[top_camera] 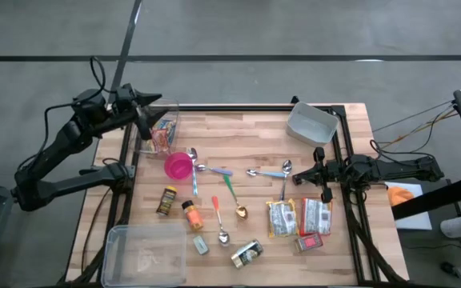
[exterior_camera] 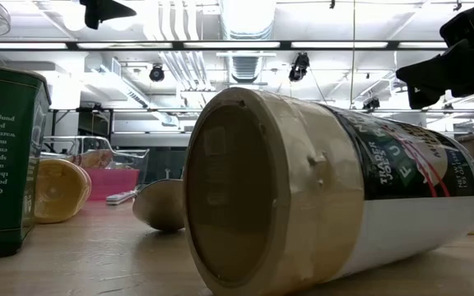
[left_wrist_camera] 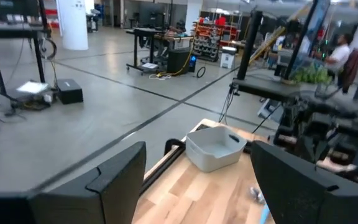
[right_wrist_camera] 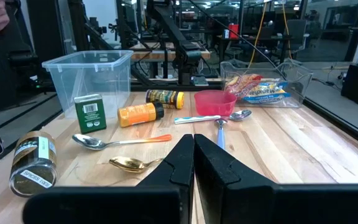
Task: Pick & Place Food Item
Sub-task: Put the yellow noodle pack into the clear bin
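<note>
Food packets (top_camera: pixel 162 134) lie in a clear container (top_camera: pixel 157 120) at the table's far left; in the right wrist view they show as printed bags (right_wrist_camera: pixel 260 90). More packets (top_camera: pixel 282 218) (top_camera: pixel 316 216) lie flat on the table at the near right. My left gripper (top_camera: pixel 146 112) hovers open above the clear container, pointing level across the table, with nothing between its fingers (left_wrist_camera: pixel 120 180). My right gripper (top_camera: pixel 310 172) waits shut at the table's right side, well above the wood (right_wrist_camera: pixel 194 155).
A pink bowl (top_camera: pixel 178 166), several spoons (top_camera: pixel 222 204) and spice jars (top_camera: pixel 166 200) (top_camera: pixel 192 216) (top_camera: pixel 246 254) are scattered mid-table. A grey bin (top_camera: pixel 310 124) stands far right, and a clear tub (top_camera: pixel 144 252) near left. A jar (exterior_camera: pixel 319 189) lies on its side close to the low camera.
</note>
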Action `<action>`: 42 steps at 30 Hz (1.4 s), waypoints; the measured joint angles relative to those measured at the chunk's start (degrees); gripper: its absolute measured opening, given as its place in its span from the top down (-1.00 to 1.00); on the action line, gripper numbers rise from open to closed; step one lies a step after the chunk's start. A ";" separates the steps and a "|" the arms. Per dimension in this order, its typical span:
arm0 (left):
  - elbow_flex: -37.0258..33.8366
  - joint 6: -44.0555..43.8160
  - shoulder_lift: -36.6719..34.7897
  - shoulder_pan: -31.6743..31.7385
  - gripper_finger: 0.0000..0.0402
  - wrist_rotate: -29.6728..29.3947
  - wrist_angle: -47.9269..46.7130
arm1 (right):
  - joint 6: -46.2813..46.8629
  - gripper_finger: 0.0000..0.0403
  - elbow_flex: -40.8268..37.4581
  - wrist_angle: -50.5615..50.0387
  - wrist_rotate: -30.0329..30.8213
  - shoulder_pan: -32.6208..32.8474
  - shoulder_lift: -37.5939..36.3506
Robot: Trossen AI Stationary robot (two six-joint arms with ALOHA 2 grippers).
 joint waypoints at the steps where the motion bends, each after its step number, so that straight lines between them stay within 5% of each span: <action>1: 0.00 -1.15 0.71 0.00 -0.46 0.42 0.50 | 0.02 0.95 0.00 0.02 0.00 0.00 0.00; 11: 0.00 3.83 15.61 -6.03 -0.46 16.46 11.14 | 0.01 0.95 -0.01 0.01 0.00 0.01 0.00; 24: 2.26 10.47 36.96 -23.33 -0.46 16.19 25.62 | 0.01 0.95 0.00 0.02 0.00 0.00 -0.02; 42: 24.68 12.10 66.66 -37.07 -0.46 13.72 20.65 | 0.00 0.95 0.00 0.02 0.00 0.02 -0.02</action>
